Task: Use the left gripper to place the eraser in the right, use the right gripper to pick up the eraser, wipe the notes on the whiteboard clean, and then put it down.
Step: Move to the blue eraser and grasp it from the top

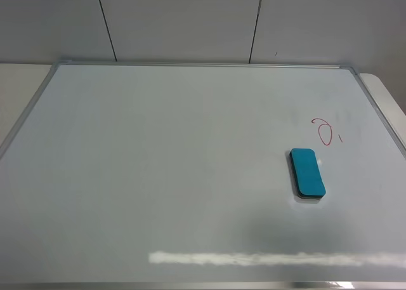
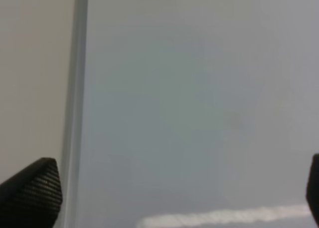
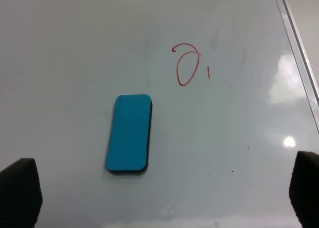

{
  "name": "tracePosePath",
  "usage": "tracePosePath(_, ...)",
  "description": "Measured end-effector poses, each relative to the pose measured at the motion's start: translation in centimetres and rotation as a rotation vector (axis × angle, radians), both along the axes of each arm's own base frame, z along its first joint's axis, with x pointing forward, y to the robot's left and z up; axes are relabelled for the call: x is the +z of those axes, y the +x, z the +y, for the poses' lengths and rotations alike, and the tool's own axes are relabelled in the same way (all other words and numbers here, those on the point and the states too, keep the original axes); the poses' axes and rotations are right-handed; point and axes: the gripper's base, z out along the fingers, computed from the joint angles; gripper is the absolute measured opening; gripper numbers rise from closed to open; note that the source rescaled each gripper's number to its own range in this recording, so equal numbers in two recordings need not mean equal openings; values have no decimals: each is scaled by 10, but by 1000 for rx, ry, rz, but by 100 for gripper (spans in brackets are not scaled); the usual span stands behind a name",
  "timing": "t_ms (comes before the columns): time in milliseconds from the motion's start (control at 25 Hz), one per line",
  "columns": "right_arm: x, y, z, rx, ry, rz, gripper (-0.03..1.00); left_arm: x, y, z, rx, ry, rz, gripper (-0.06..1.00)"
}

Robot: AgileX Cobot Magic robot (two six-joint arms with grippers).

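Two black claws hang over the whiteboard (image 1: 158, 176), and neither holds anything. The left gripper (image 2: 172, 193) has its fingers spread wide above a bare stretch of board beside the silver frame (image 2: 75, 113), and the right gripper (image 3: 162, 188) stands just as wide above the eraser (image 3: 128, 133). That teal block lies flat on the board's right side, close to the red notes (image 1: 323, 131) but not touching them.

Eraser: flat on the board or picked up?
Flat, not picked up: the eraser lies teal face up on the whiteboard, near the notes but apart from them, with nothing gripping it.
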Motion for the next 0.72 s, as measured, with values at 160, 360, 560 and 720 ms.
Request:
tracePosePath(160,0,0,0,0,0,0,100,0,0,-1,92,0,0,100)
tracePosePath(360,0,0,0,0,0,0,100,0,0,-1,155,0,0,100)
tracePosePath(560,0,0,0,0,0,0,100,0,0,-1,171,-1,0,100)
tracePosePath(720,0,0,0,0,0,0,100,0,0,-1,171,-1,0,100)
